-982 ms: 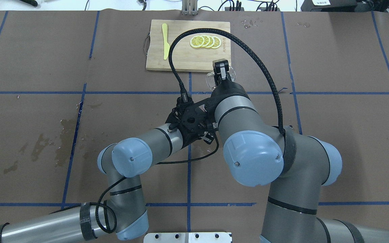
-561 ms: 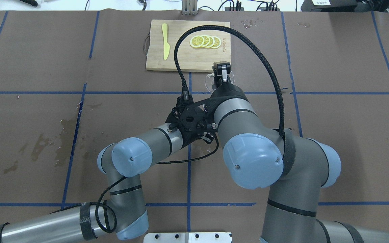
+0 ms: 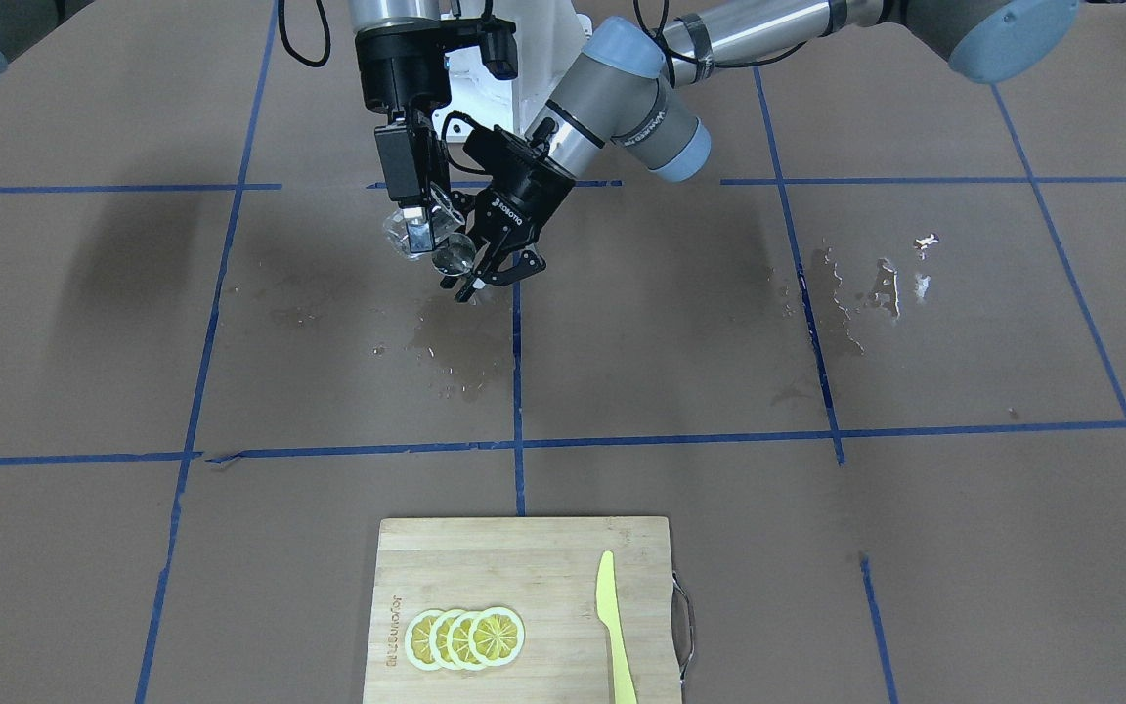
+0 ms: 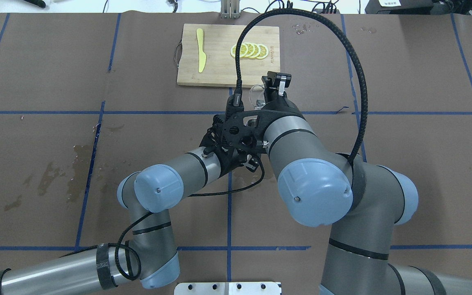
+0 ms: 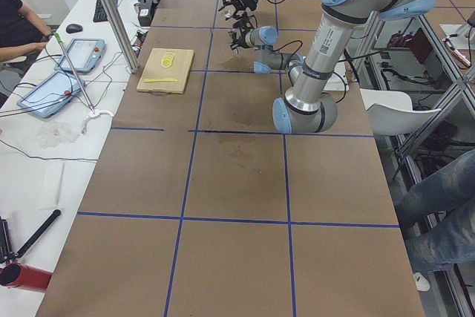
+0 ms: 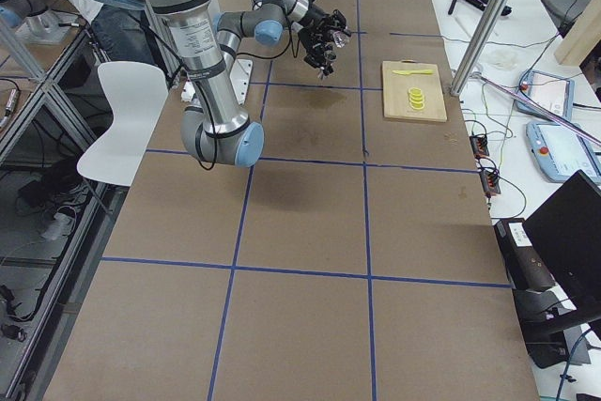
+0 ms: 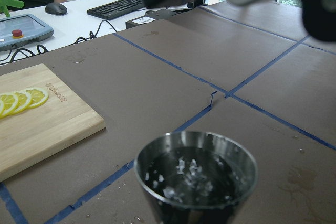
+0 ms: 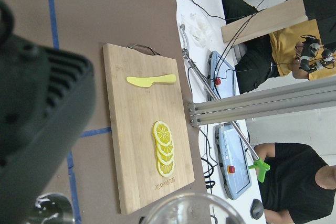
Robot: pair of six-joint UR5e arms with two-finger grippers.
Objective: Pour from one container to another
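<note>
One marking: ROBOTIQ, left tool [image 3: 483, 274].

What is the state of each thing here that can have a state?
Glass cup: held by the right fingers, tilted towards the jigger.
Jigger: upright in the left fingers, liquid inside.
Lemon slices: cut, overlapping on the board.
Knife: lying flat on the board.
Table: wet in patches.

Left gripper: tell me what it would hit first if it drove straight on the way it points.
Probably the table, near the wet patch below it. The left gripper, holding the jigger, slants down and away from the robot; the glass cup hangs beside that line, though depth is unclear.
</note>
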